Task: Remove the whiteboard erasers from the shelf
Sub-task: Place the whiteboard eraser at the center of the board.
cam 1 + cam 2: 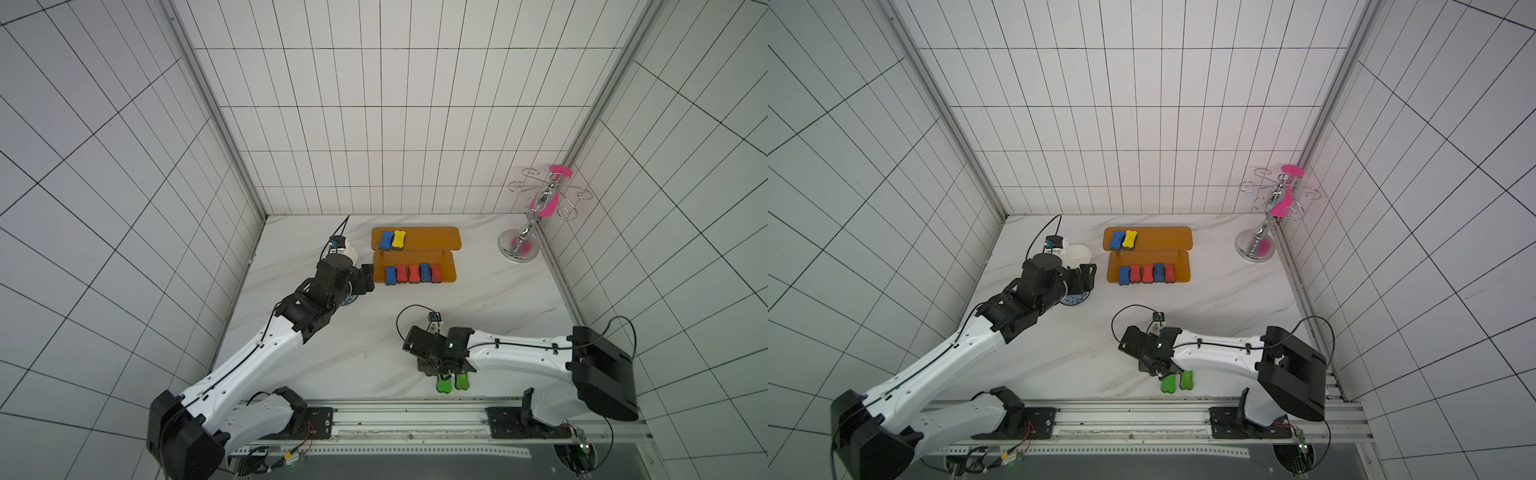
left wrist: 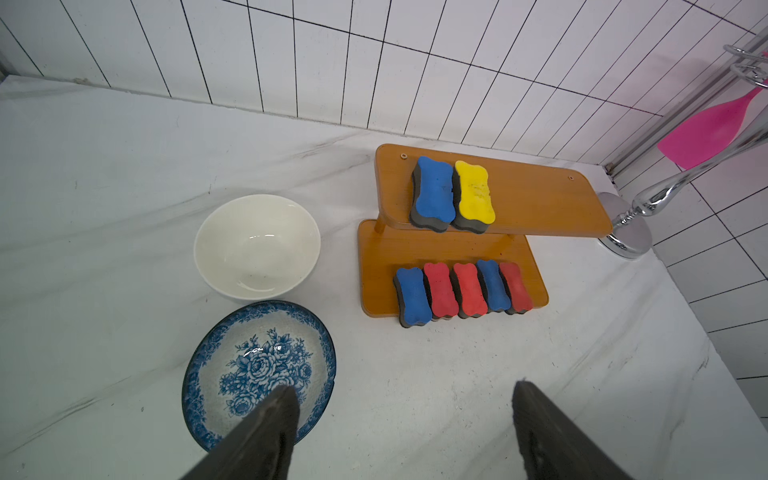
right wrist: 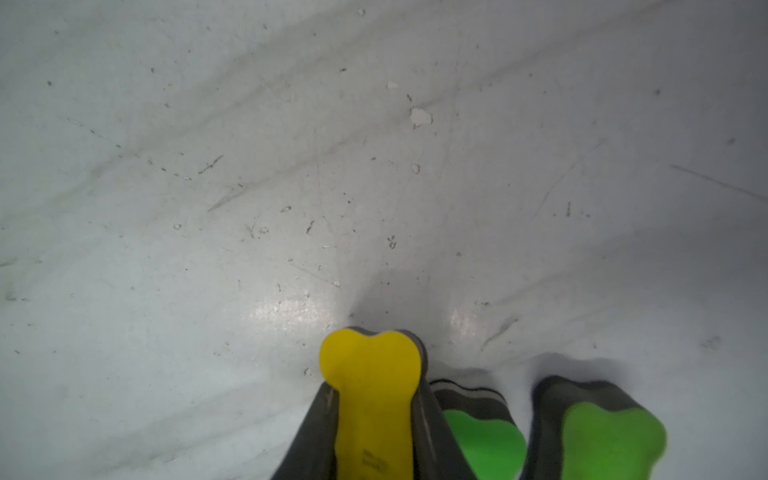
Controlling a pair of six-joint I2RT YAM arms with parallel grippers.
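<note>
Down front: right hand (image 3: 372, 401) clamped on a yellow eraser (image 3: 370, 361), low at the bench (image 3: 249, 166), just beside two green erasers (image 1: 444, 385) already down. Seen only from the right wrist; hidden under the arm in both top views. Further out, left hand (image 2: 405, 395) gaping wide, empty, near the shelf (image 1: 436, 239). Seven left aboard: five below, two on top.

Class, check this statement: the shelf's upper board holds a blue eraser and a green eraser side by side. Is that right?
No. Beside the blue eraser on the shelf's upper board lies a yellow eraser, not a green one; the left wrist view shows it.
</note>
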